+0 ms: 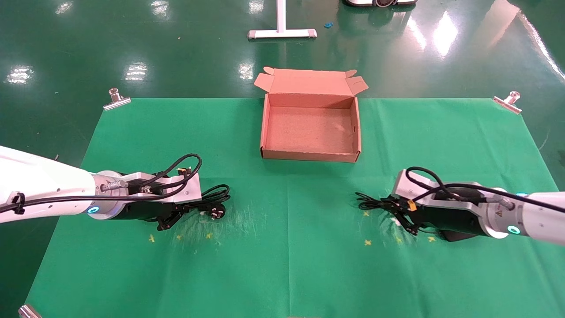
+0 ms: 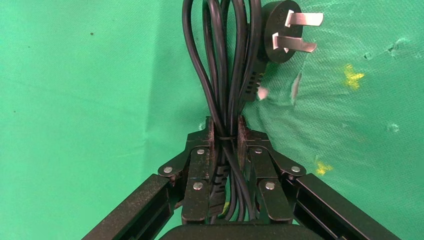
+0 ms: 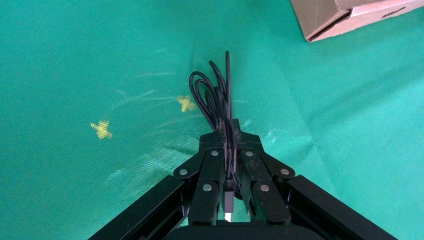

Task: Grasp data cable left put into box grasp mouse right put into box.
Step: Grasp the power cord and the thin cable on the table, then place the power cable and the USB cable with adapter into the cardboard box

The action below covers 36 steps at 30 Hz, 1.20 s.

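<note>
The power cord (image 1: 217, 194), a thick black looped bundle with a metal-pronged plug (image 2: 284, 31), lies on the green cloth at the left. My left gripper (image 1: 183, 209) is shut on the bundle's tied waist (image 2: 226, 131). At the right, my right gripper (image 1: 392, 206) is shut on the mouse's thin black cord (image 3: 212, 97), whose loops (image 1: 370, 202) fan out toward the middle. A small metal plug end shows between the jaws. The mouse body is hidden under the right arm. The brown cardboard box (image 1: 309, 155) stands open and empty at the far centre.
The box's lid flap (image 1: 309, 81) stands up on its far side, and a corner of the box shows in the right wrist view (image 3: 345, 17). Yellow cross marks (image 1: 367, 242) dot the cloth. Metal clips (image 1: 115, 100) hold the cloth's far corners.
</note>
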Tool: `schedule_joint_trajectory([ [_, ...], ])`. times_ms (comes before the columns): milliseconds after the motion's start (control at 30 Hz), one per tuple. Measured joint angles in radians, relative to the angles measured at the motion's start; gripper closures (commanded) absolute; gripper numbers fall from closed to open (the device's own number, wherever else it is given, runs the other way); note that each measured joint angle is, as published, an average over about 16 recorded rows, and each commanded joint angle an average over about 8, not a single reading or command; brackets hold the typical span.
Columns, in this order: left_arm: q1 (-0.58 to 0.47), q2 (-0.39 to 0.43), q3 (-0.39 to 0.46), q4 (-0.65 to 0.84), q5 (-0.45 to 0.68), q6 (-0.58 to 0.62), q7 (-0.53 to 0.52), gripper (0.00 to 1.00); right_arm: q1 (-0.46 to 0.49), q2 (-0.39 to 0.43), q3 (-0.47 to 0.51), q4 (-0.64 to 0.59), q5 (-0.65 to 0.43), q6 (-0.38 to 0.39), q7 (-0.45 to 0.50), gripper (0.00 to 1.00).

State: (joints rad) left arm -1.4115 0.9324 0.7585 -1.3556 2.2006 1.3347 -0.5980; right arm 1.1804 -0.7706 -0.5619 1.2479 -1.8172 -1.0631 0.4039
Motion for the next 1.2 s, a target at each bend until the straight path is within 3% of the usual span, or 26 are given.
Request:
schedule_joint_trajectory([
  [400,-0.043,0.017,-0.01,0.021,-0.015,-0.001,0.022,1.0,0.007,0.006,0.007,-0.001,0.006,0.002,0.002,1.0],
  [633,-0.142,0.099,-0.029,0.116,-0.041,-0.048,0.084,1.0,0.047,0.038,0.043,-0.01,0.034,0.006,0.006,1.0],
  [933,-0.247,0.315,-0.026,0.398,-0.094,-0.27,0.243,1.0,0.14,0.112,0.118,-0.025,0.084,0.011,0.017,1.0],
  [1200,-0.261,0.434,0.087,0.576,-0.24,-0.483,0.357,1.0,0.209,0.168,0.165,-0.028,0.112,0.003,0.021,1.0],
])
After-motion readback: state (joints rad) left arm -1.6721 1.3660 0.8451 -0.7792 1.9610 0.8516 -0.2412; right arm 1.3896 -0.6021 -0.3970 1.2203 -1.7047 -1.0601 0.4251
